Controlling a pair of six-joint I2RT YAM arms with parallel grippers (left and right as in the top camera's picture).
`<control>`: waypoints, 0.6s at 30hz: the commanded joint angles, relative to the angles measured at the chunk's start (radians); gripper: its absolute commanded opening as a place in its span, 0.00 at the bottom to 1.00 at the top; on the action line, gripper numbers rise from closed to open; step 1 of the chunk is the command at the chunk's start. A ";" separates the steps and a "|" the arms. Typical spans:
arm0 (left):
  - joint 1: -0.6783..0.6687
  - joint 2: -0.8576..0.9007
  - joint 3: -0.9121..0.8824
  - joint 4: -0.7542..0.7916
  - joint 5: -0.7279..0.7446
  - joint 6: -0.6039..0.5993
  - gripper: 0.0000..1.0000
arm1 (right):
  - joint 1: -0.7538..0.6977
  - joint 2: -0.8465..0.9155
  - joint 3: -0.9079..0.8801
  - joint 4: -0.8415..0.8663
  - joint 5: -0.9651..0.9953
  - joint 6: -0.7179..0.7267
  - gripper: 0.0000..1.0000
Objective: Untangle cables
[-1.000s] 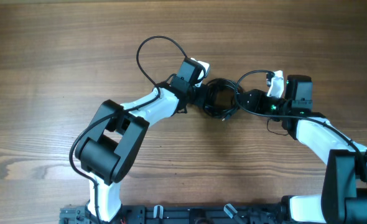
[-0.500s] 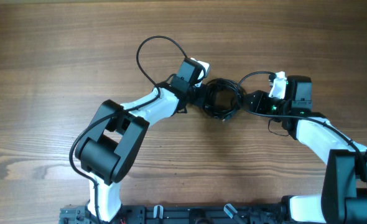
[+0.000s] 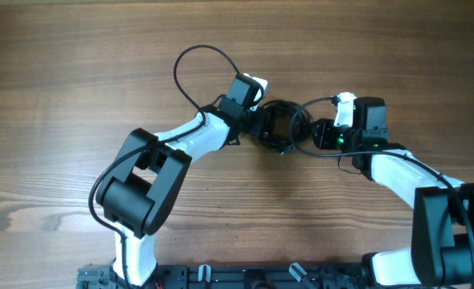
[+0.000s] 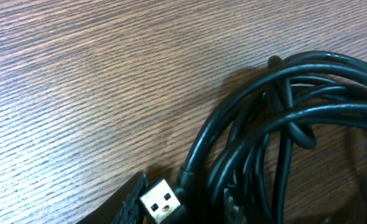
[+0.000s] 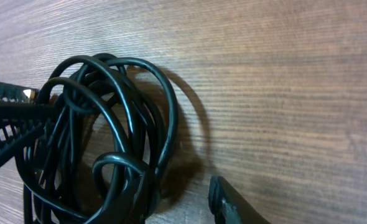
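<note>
Well, Two Hands, One Black Knot

Right in the middle of the desk (image 3: 76, 64) sit the cables (image 3: 281, 127), wound into one tight black coil, strands crossing over and under each other. The left hand (image 3: 257, 120) is nosed into the coil's left edge, the right hand (image 3: 321, 132) is at its right edge. On the left wrist view a silver USB plug (image 4: 162, 200) lies low by that hand's tips with a strand alongside. Gripped or not, I cannot tell, because too little of the hand shows. On the right wrist view one finger (image 5: 226, 200) stands clear of the nearest loop with bare wood between, so that hand reads as released, nothing clamped.

How will it handle? Light, limp and a bit springy, I'd judge. Pull one strand and the whole coil likely drags along, and the smooth jacket may slide through a loose pinch. The best hold looks like the stiff plug, or the cord just behind it, with the other hand pinning an outer loop.
</note>
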 commanded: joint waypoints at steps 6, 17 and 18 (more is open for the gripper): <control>0.009 0.047 -0.026 -0.023 -0.024 0.016 0.38 | 0.054 0.023 0.009 0.002 0.001 -0.305 0.37; 0.009 0.047 -0.026 -0.023 -0.024 0.016 0.38 | 0.083 0.030 0.009 0.050 0.006 -0.364 0.37; 0.009 0.047 -0.026 -0.023 -0.024 0.016 0.38 | 0.084 0.035 0.009 0.051 0.011 -0.352 0.37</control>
